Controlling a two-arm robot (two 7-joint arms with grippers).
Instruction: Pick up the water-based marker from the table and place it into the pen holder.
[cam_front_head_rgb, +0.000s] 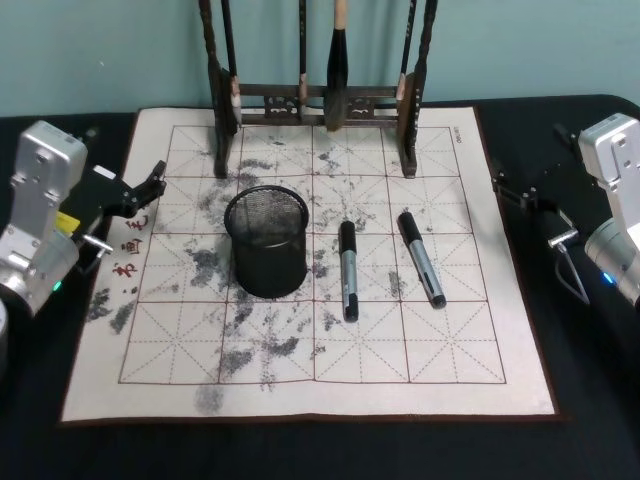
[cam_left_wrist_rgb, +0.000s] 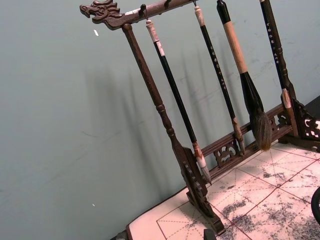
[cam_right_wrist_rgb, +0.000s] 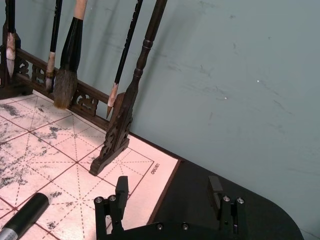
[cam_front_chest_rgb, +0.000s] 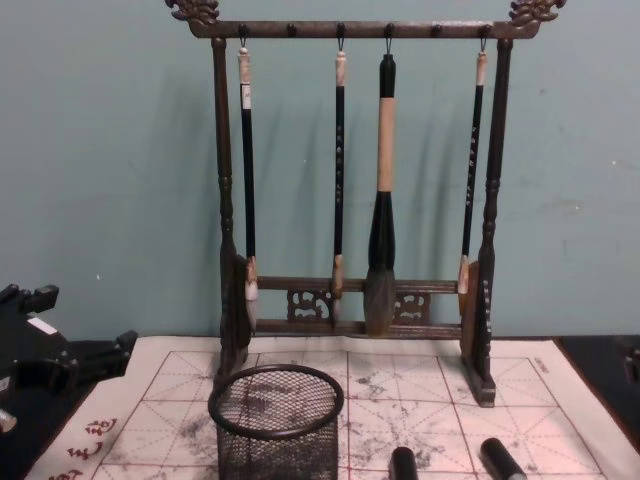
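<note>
Black-and-grey marker (cam_front_head_rgb: 348, 270) flat just beside black mesh pen holder (cam_front_head_rgb: 270, 272); left gripper (cam_front_head_rgb: 155, 182), right gripper (cam_right_wrist_rgb: 168, 186), each with jaws apart.

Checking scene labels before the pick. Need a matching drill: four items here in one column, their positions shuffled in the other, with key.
1 pen holder
2 brush rack
3 left marker
4 right gripper

A lying on the mat, right of the pen holder
B upright, left of mat centre
C open, by the mat's right edge
D standing at the mat's far edge

Pairs: 1-B, 2-D, 3-A, 4-C
</note>
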